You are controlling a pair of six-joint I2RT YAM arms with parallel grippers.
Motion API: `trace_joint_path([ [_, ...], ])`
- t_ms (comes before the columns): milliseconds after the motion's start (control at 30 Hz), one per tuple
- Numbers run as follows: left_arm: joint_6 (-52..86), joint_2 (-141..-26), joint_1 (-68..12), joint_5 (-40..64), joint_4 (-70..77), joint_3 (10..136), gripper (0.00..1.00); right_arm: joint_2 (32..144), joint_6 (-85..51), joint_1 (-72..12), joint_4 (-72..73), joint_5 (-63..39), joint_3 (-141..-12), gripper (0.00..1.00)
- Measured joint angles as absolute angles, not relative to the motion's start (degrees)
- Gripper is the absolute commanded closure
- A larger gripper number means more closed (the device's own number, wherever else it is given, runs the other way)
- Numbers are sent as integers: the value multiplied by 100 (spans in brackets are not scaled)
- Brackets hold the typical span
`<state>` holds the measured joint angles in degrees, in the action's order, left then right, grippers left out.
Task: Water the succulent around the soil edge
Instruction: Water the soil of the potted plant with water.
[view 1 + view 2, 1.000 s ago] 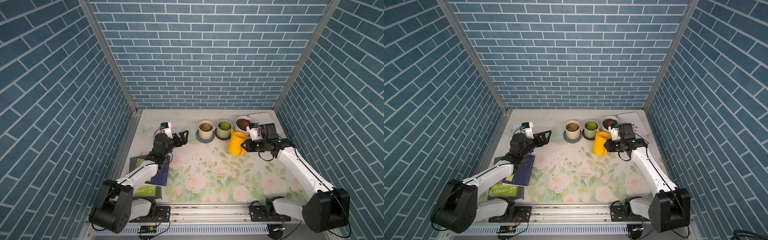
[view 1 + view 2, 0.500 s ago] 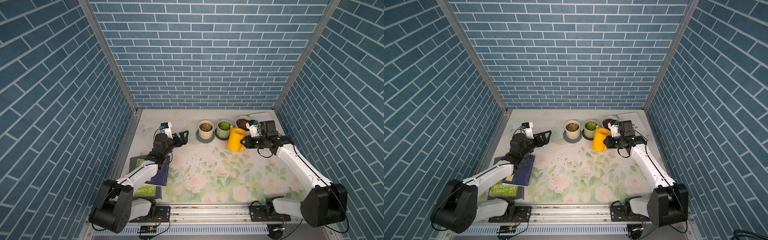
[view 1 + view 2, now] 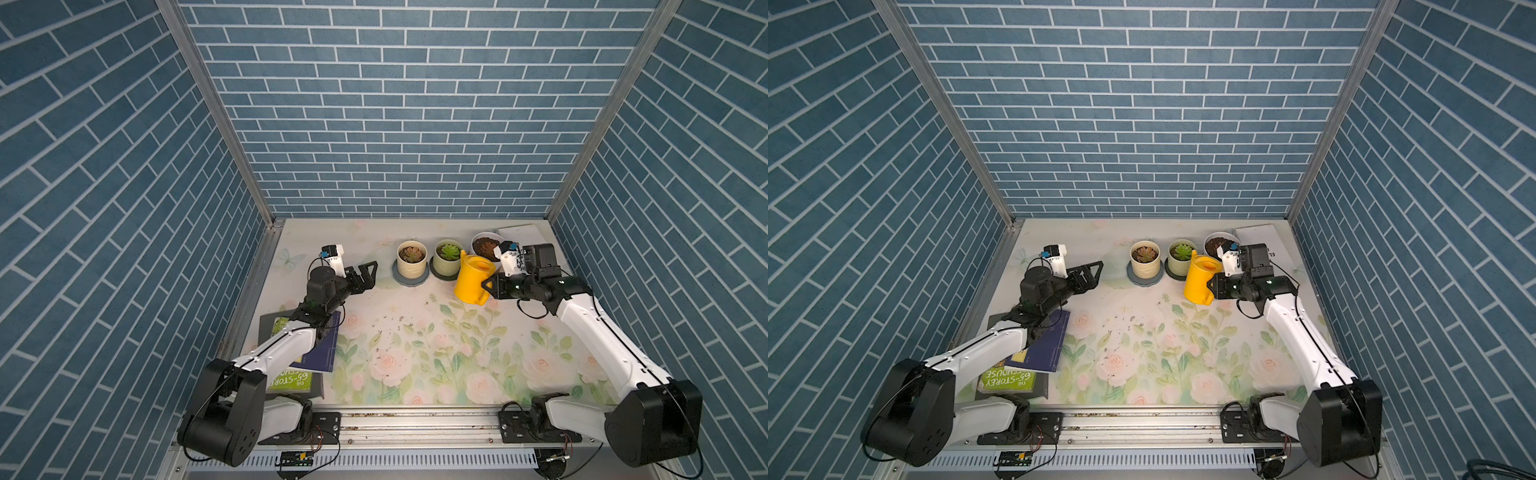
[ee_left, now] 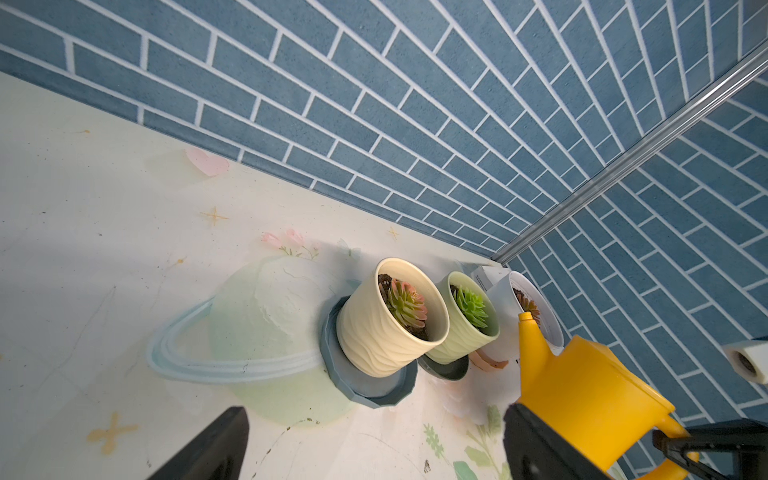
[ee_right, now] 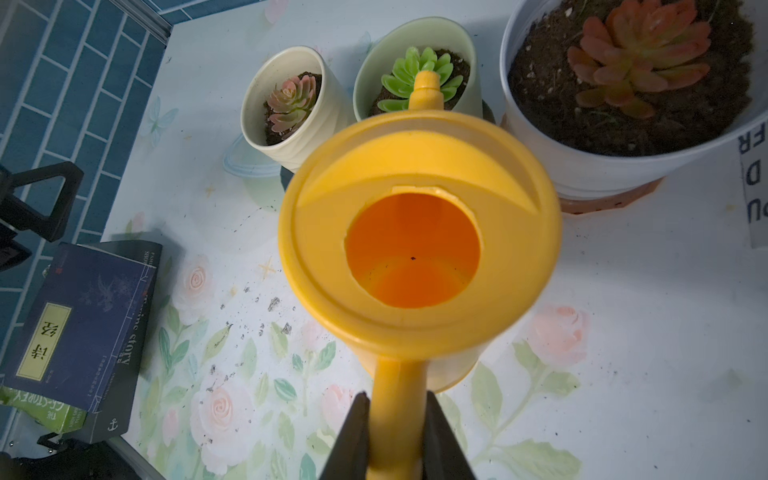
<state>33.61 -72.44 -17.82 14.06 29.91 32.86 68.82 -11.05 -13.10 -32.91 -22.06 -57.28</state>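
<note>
Beyond the fingertips of the right gripper (image 5: 397, 401), past the can and off to one side: the succulent (image 5: 640, 54), soil edge (image 5: 536, 79) dark inside the white rim. Straight ahead of those fingers, the yellow watering can (image 5: 415, 249), spout tip up between the green rosette (image 5: 415, 72) and the white pot. Clamps the can's handle, both right fingers pressed against it. Across the mat, left gripper (image 3: 365, 276) well apart from every pot, fingers spread wide, holding nothing. Behind those fingers, stacked books (image 3: 322, 353).
</note>
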Motion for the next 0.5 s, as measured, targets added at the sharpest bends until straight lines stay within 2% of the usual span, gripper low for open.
trace_joint_path([
  [500, 3361, -7244, -1782, 1431, 3072, 3284, 0, 6296, -1111, -1278, -3715, -1800, -5317, 100],
])
